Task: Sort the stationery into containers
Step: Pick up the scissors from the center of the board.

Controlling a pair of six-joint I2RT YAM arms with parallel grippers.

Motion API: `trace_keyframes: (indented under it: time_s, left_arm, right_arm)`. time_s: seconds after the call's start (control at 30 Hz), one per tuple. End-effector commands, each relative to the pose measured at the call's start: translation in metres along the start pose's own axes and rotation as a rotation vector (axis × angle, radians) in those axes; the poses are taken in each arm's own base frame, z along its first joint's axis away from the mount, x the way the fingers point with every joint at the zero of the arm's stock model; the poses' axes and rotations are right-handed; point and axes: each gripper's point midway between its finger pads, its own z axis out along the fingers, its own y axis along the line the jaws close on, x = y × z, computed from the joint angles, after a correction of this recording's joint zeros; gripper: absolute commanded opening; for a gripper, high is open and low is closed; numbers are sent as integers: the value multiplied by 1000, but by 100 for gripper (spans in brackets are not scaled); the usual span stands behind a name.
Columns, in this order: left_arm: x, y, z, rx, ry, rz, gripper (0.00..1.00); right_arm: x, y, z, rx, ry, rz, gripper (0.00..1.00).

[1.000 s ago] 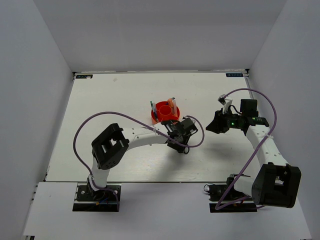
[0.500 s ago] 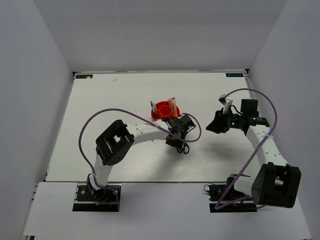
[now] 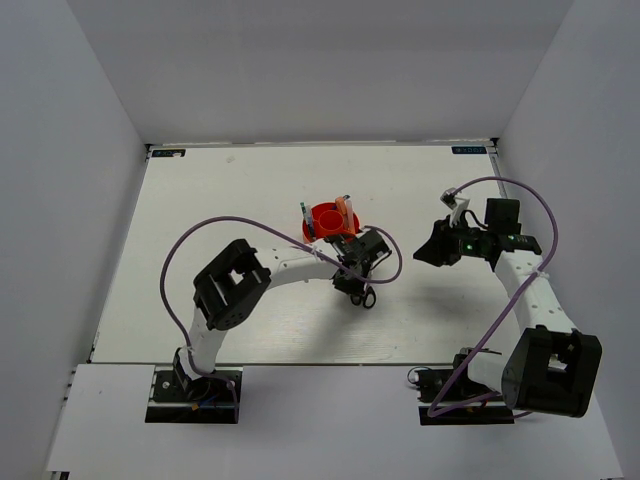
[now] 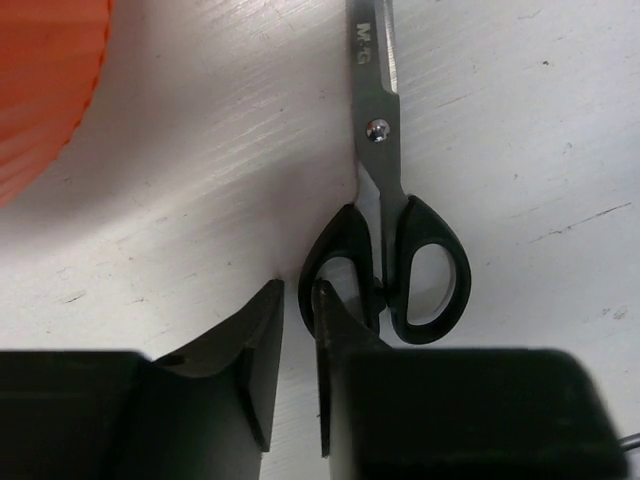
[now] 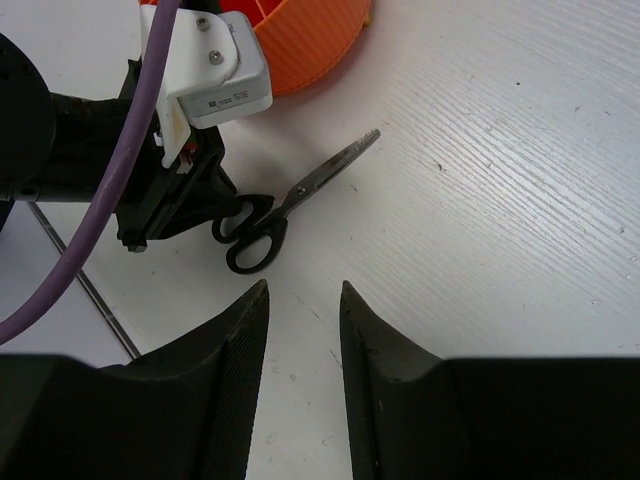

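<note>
On the white table (image 3: 240, 190), just near of centre: one pair of small scissors (image 4: 385, 215), black handles, lying flat with blades shut. In the right wrist view the blade tip points past the right side of the tub (image 5: 318, 45). One round red-orange tub (image 3: 330, 222), standing just beyond the scissors (image 3: 367, 297), apart from them. A slim pen (image 3: 307, 220) leans at its left rim and an orange-tipped marker (image 3: 343, 209) at its far right; which compartments they occupy cannot be told, and any further contents are too small to make out. Left gripper (image 4: 298, 305): low over the table at the handle end of the scissors, its fingers (image 4: 258, 345) nearly together with the rim of a handle loop between them. The tip of one finger is inside the nearer handle loop, and nothing is clamped between the two. Right gripper (image 5: 303, 305): raised above the table, well off to the right of the scissors (image 5: 292, 203), its fingers (image 5: 238, 340) apart and holding nothing. One purple cable (image 3: 200, 235), looping over the left arm.
</note>
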Motion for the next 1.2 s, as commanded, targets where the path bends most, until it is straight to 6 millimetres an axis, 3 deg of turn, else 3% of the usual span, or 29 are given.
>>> trace_keyframes:
  time_s: [0.0, 0.07, 0.2, 0.37, 0.4, 0.47, 0.5, 0.57, 0.7, 0.77, 0.8, 0.83, 0.87, 0.93, 1.0, 1.17]
  left_arm:
    - [28, 5, 14, -48, 83, 26, 28]
    - [39, 9, 18, -78, 110, 40, 23]
    - [70, 26, 25, -138, 180, 56, 2]
    - [80, 35, 14, -135, 170, 64, 0]
    - [72, 33, 0, -121, 136, 68, 0]
    - [69, 32, -8, -116, 117, 90, 0]
    - [61, 30, -26, -99, 85, 117, 0]
    - [52, 28, -42, -99, 54, 144, 0]
    - [26, 27, -90, -79, -28, 195, 0]
    - [23, 35, -113, -92, -38, 226, 0]
    - [11, 35, -125, -97, -75, 228, 0]
    - [14, 43, -137, -115, -60, 264, 0]
    - [-5, 47, -152, -139, -111, 280, 0]
    - [-4, 62, -165, -186, -80, 335, 0]
    - [-16, 75, -184, -223, -91, 348, 0]
    - [-36, 106, -211, -358, -57, 495, 0]
  right_arm:
    - [-9, 6, -5, -16, -43, -17, 38]
    - [-10, 6, -6, -15, -47, -11, 38]
    - [-12, 6, -10, -8, -59, -16, 38]
    - [-13, 7, -13, -9, -72, -18, 38]
    - [-12, 8, -13, -11, -71, -12, 38]
    - [-13, 7, -15, -6, -78, -14, 40]
    - [-13, 7, -15, -6, -78, -16, 41]
    - [-15, 6, -17, 0, -85, -17, 43]
    - [-13, 6, -18, 1, -85, -6, 45]
    - [-13, 6, -18, 3, -87, -9, 46]
    - [-13, 5, -19, 4, -90, -9, 48]
    - [-14, 5, -19, 4, -89, -9, 48]
    - [-14, 6, -19, -1, -91, -7, 48]
    - [-15, 6, -19, 0, -94, -10, 49]
    - [-15, 7, -19, -3, -95, -11, 49]
    - [-16, 9, -20, -9, -102, -16, 50]
